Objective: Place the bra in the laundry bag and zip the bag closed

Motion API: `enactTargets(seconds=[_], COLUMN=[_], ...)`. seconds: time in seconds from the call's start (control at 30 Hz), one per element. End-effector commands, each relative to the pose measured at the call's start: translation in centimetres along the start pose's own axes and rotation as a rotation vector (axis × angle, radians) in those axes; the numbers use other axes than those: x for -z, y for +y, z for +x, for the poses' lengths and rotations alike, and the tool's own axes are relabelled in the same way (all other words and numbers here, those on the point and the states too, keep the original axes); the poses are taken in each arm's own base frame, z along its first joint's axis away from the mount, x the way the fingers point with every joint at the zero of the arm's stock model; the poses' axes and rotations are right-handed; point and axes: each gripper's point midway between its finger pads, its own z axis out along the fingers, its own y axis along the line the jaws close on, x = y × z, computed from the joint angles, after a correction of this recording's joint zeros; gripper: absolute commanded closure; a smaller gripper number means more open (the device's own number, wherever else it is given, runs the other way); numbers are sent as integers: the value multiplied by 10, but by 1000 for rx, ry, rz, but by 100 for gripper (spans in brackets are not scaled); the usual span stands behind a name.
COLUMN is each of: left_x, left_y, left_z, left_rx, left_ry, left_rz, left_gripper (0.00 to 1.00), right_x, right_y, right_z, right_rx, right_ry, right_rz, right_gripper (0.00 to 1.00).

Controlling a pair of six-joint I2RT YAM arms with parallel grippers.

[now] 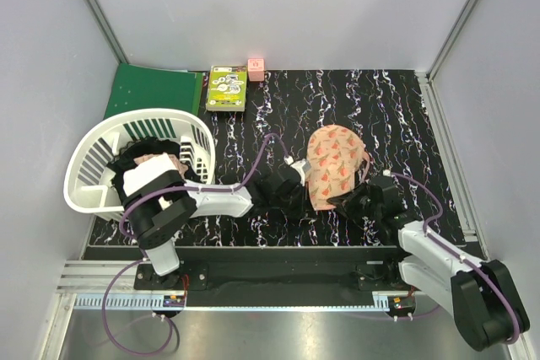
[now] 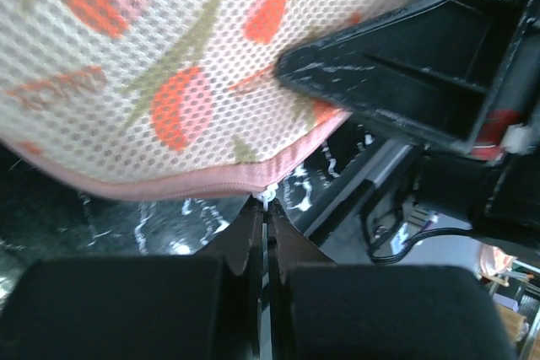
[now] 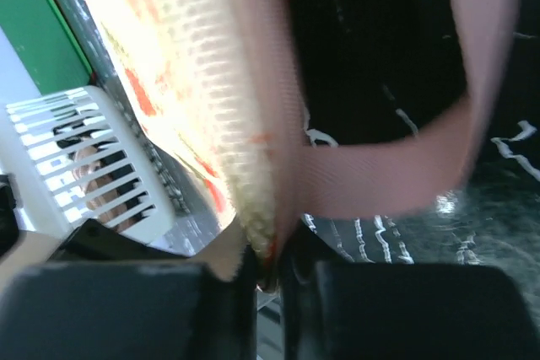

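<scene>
ok, top view: laundry bag (image 1: 336,166) lies mid-right on the black marbled table (image 1: 405,124), right of the white basket (image 1: 94,159). left gripper (image 1: 301,181) is at its left edge and right gripper (image 1: 348,200) at its near edge; grip can't be read from up there. left wrist view settles one: jaws pressed together on the small white zip pull (image 2: 268,195), just under the bag's pink edging (image 2: 211,181). right wrist view is blurred: fingers clamped on the bag's edge, pink loop (image 3: 396,170) just beside.
</scene>
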Motion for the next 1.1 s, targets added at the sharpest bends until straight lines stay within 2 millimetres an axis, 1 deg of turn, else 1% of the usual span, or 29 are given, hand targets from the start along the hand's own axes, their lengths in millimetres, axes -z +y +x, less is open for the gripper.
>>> enactTargets(seconds=[0.0, 0.03, 0.07, 0.1, 0.13, 0.17, 0.2, 0.23, 0.27, 0.3, 0.4, 0.43, 0.47, 0.5, 0.53, 0.6, 0.63, 0.7, 0.73, 0.77, 0.8, 0.83, 0.87, 0.9, 0.93, 0.97, 1.0, 1.03, 1.07], left_x=[21, 24, 28, 35, 40, 44, 48, 55, 59, 64, 70, 71, 74, 75, 76, 78, 78, 80, 82, 84, 83, 82, 79, 76, 73, 69, 62, 59, 56], left_y=[18, 26, 37, 48, 59, 67, 79, 86, 94, 103, 108, 104, 109, 109, 105, 103, 99, 100, 102, 98, 95, 85, 75, 70, 56, 45, 44, 33, 30], left_z=[6, 3, 4, 8, 3, 3, 7, -1, -2, -5, -13, -25, -23, -26, -32, -38, -42, -46, -45, -48, -47, -41, -43, -38, -37, -42, -39, -42, -43], left_rx=[-48, -46, -50, -48, -33, -35, -26, -23, -19, -7, -29, -58, -61, -69, -93, -114, -150, -175, -196, -207, -213, -201, -194, -174, -129, -120, -96, -71, -65], left_ry=[-29, -40, -47, -47, -59, -65, -57, -79, -81, -92, -102, -125, -108, -112, -123, -127, -129, -124, -113, -116, -111, -85, -99, -85, -76, -97, -80, -84, -84], left_rz=[-42, -63, -88, -108, -128, -140, -162, -172, -193, -214, -226, -225, -254, -260, -254, -248, -236, -247, -260, -248, -229, -170, -115, -78, -8, 45, 63, 106, 116], left_gripper=[100, 100, 100, 100, 100, 100, 100, 100, 100, 100, 100, 100, 100, 100, 100, 100, 100, 100, 100, 100, 100, 100, 100, 100, 100, 100, 100, 100, 100], right_x=[-1, 0, -2, -1, -1, -3, -1, -1, -2, 0, -2, -6, -7, -8, -12, -15, -19, -20, -22, -24, -25, -28, -28, -28, -27, -27, -26, -19, -20], right_y=[35, 36, 39, 42, 43, 43, 46, 46, 48, 50, 59, 61, 62, 64, 65, 66, 64, 62, 59, 55, 54, 49, 48, 49, 47, 43, 44, 47, 47], right_z=[-18, -15, -18, -14, -15, -22, -20, -23, -29, -28, -28, -28, -28, -26, -27, -27, -28, -27, -30, -31, -33, -31, -29, -25, -21, -19, -16, -12, -4], right_rx=[86, 114, 120, 129, 155, 151, 157, 173, 170, 188, 221, 223, 230, 249, 249, 269, 269, 286, 278, 269, 263, 253, 242, 214, 198, 178, 148, 153, 143], right_ry=[-51, -28, -19, 19, 31, 34, 66, 71, 68, 89, 135, 150, 163, 189, 204, 227, 241, 273, 278, 280, 275, 287, 294, 305, 308, 297, 290, 272, 252], right_rz=[-83, -92, -92, -103, -110, -105, -122, -126, -131, -145, -169, -164, -166, -180, -175, -181, -174, -183, -176, -165, -158, -144, -139, -140, -129, -106, -97, -108, -83], right_gripper=[98, 100, 100, 100, 100, 100, 100, 100, 100, 100, 100, 100, 100, 100, 100, 100, 100, 100, 100, 100, 80, 68, 60, 52, 38, 32, 29, 22, 19])
